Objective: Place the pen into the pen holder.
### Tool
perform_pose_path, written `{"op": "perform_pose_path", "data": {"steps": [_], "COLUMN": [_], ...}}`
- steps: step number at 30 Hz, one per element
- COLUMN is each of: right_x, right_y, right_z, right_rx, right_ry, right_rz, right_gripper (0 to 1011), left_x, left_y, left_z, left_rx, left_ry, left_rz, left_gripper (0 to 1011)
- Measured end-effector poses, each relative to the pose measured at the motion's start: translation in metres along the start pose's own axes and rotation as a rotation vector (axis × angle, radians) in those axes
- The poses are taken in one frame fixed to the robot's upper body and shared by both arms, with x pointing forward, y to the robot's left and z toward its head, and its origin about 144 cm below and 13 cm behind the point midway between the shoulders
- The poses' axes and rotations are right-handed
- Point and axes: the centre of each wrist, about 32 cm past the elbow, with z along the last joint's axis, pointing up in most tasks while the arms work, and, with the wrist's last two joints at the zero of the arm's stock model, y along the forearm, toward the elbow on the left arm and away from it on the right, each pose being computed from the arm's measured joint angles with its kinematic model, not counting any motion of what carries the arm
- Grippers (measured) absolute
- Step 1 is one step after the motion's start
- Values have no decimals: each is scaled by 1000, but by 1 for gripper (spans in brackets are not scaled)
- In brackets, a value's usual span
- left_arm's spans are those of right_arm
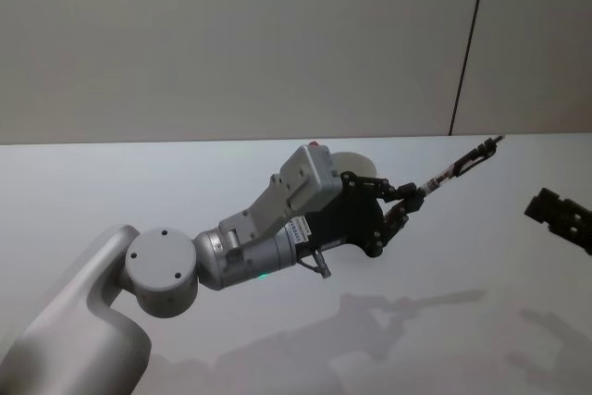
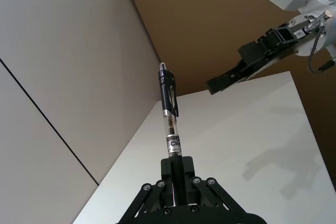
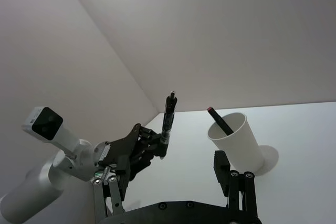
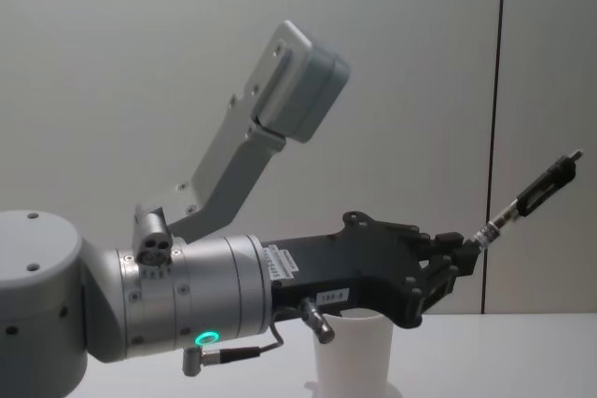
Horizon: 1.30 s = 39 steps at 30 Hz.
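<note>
the left gripper (image 1: 410,199) holds the clear and black click pen (image 2: 169,109) by its lower end, fingers closed tight on it, high over the white surface (image 1: 481,265). the white tapered paper cup (image 3: 236,139) stands below this arm, with a dark red-tipped pen (image 3: 219,120) inside. gripped so near its end, the pen may swing when turned down, strike the rim and tip the light cup. the right gripper (image 1: 558,216) hangs aside, fingers wide.

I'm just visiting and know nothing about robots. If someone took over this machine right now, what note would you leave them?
Left gripper shut on the pen, held above the table.
Right gripper open, empty, off to the right.
Pen holder upright on the table, near the left arm; another pen already stands in it.
Done: pen picked up. Left: lower it into the holder.
</note>
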Motion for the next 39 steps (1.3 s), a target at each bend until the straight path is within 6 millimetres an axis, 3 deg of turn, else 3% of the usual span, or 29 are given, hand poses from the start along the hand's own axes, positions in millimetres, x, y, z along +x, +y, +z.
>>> {"op": "perform_pose_path", "data": {"steps": [39], "right_x": [-3], "right_y": [55], "right_z": [-37], "right_rx": [142], "right_ry": [-1], "right_rz": [8], "right_gripper": [1002], "left_x": [0], "left_y": [0], "left_z": [0], "left_rx": [0], "left_ry": [0], "left_rz": [0], "left_gripper": [132]}}
